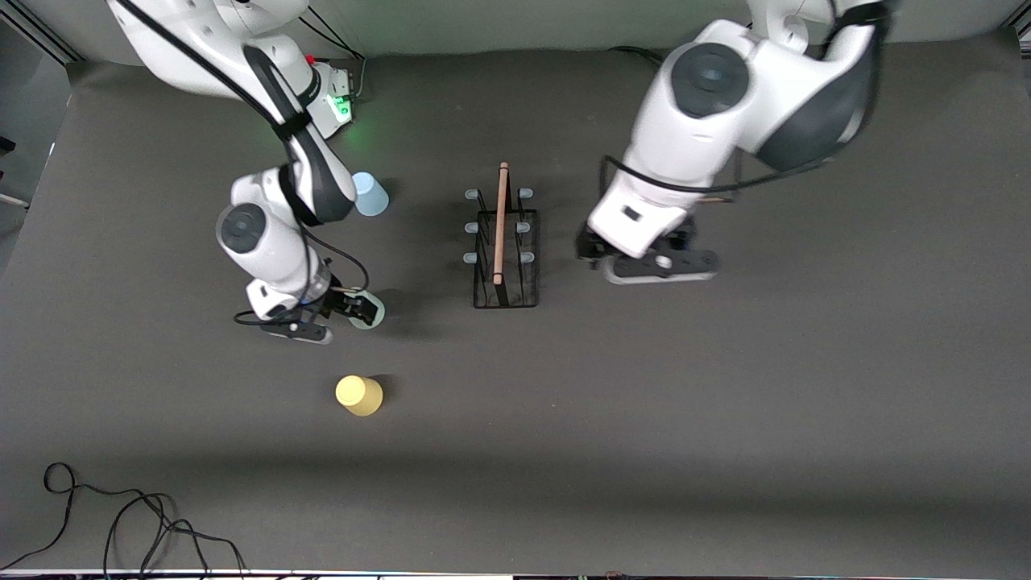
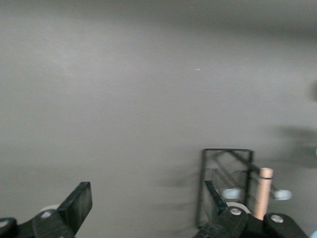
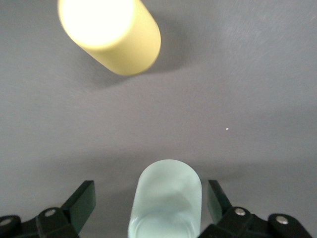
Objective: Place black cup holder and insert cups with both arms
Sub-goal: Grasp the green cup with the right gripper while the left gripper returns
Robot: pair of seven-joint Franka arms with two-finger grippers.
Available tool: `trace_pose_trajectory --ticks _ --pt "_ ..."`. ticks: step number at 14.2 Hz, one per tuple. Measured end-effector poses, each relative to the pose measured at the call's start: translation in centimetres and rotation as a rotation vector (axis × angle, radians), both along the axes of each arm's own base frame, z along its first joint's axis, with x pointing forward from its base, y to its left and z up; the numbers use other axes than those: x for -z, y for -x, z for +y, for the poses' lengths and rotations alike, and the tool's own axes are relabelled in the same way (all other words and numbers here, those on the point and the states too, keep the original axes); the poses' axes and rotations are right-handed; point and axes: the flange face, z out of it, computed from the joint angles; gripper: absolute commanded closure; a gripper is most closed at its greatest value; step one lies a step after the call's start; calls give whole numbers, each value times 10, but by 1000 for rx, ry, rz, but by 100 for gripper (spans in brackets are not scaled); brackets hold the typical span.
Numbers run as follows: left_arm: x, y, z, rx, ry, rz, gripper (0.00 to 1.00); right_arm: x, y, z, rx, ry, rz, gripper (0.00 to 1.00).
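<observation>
Between the spread fingers of the right gripper (image 3: 148, 208), a pale green cup (image 3: 166, 201), ungrasped, toward the right arm's end of the table (image 1: 725, 451). Yellow cup (image 1: 359, 395) nearer the front edge; blue cup (image 1: 370, 194) nearer the base edge. Left gripper (image 2: 146, 208), released, beside the rack (image 1: 504, 246) standing mid-table, pegs bare.
</observation>
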Motion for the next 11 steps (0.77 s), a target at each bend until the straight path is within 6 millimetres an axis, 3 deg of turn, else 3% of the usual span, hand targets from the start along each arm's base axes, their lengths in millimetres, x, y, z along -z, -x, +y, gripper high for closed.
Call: trace_pose_trajectory --ticks 2,5,6,7,9,11 --pt "-11 -13 47 36 -24 20 0 19 8 0 -4 11 26 0" --pt "-26 -24 128 143 -55 78 0 25 21 -4 -4 19 52 5" --pt "-31 -27 160 176 -59 90 0 27 25 -5 -6 21 58 66" --pt "-35 -29 194 196 -59 91 0 26 29 -5 -8 21 62 100" --pt "-43 -30 258 210 -58 82 0 21 33 -4 -10 20 63 100" --pt "-49 -27 297 195 -59 71 0 11 33 -4 -11 16 63 100"
